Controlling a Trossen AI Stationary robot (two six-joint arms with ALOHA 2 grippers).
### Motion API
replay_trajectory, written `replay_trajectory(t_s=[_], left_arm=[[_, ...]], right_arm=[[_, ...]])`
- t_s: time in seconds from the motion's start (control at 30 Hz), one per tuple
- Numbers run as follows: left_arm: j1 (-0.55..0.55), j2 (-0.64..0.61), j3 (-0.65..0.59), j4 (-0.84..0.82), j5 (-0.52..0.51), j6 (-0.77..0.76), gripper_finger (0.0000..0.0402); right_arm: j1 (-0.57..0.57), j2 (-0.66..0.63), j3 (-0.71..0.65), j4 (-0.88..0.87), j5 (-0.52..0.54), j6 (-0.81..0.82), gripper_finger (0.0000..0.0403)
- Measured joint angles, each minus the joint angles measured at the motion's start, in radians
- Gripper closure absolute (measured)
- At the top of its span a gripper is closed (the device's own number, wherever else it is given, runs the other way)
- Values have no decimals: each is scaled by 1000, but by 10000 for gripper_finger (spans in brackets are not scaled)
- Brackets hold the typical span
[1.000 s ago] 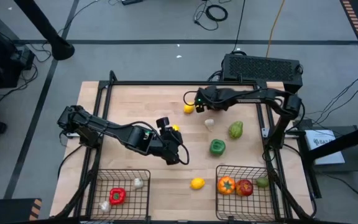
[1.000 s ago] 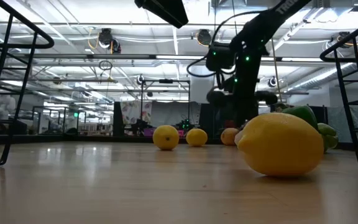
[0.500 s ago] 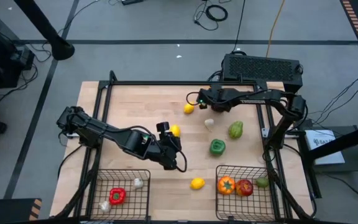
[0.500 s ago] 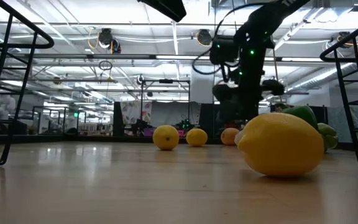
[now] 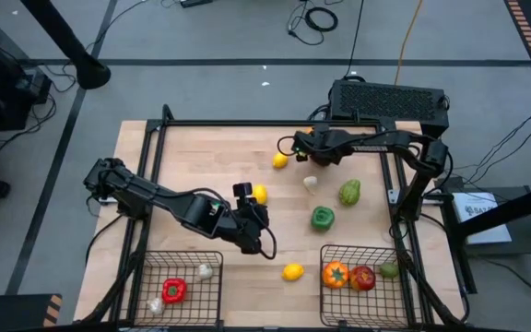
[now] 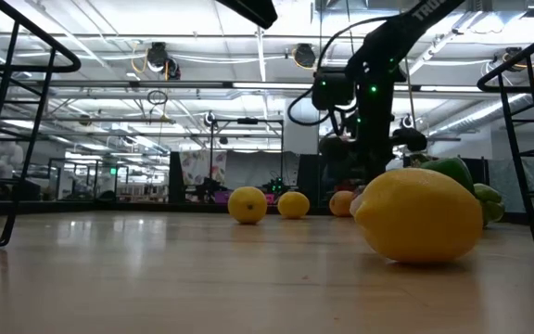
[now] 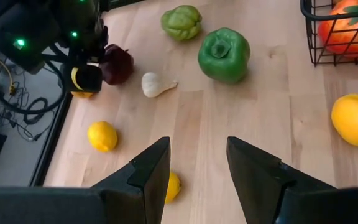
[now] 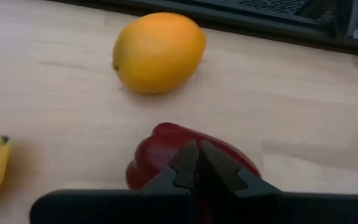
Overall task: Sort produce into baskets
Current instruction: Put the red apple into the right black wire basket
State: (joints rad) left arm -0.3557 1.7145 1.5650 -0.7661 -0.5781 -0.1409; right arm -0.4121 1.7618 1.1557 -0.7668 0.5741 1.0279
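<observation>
Dark-red glossy pepper (image 8: 166, 146) lies beside a smooth orange-yellow lemon (image 8: 158, 52).

I can read almost nothing from here. In the low view, pale capital letters run along the dark arm link (image 6: 431, 9) at the top edge; I make out what looks like "TR" before the frame cuts them off, and I cannot tell the rest. In the high view, a white box (image 5: 480, 209) beside the table's right edge carries dark print, but it is too small for me to read. I see no legible labels, numbers or signs on anything else in the 4 views.
</observation>
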Motion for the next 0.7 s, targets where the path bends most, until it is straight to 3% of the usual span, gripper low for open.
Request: replay_trajectory(t_s=[0.37, 0.7], left_arm=[[0, 0, 0, 2, 0, 24, 236], [0, 0, 0, 3, 0, 24, 236]], right_arm=[[37, 0, 0, -26, -56, 3, 392], [118, -20, 0, -22, -27, 9, 392]])
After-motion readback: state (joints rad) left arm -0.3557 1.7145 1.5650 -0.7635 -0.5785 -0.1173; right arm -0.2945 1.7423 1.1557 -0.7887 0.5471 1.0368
